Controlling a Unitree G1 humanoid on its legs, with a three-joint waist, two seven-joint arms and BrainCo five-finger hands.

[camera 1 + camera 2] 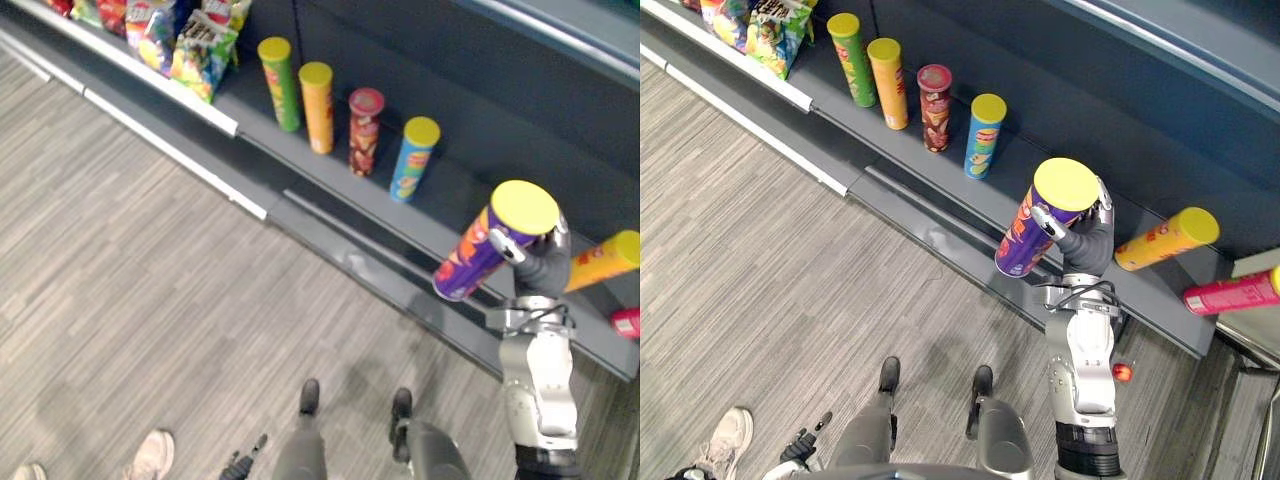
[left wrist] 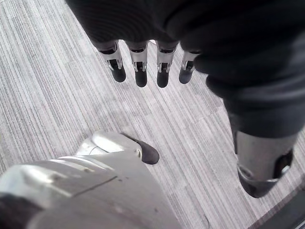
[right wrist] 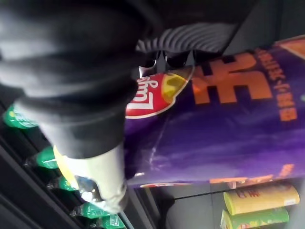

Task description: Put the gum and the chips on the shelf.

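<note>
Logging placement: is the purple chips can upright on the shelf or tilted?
Upright: the right hand grips the purple can, which is upright, like the other cans.

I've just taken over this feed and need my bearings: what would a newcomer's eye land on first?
First, the purple cylindrical chips can with a yellow lid, gripped in the right hand by the front of the dark grey shelf. Next, the row standing on that shelf: a green can, an orange can, a red can and a blue can. The left hand hangs open over the striped grey floor.
</note>
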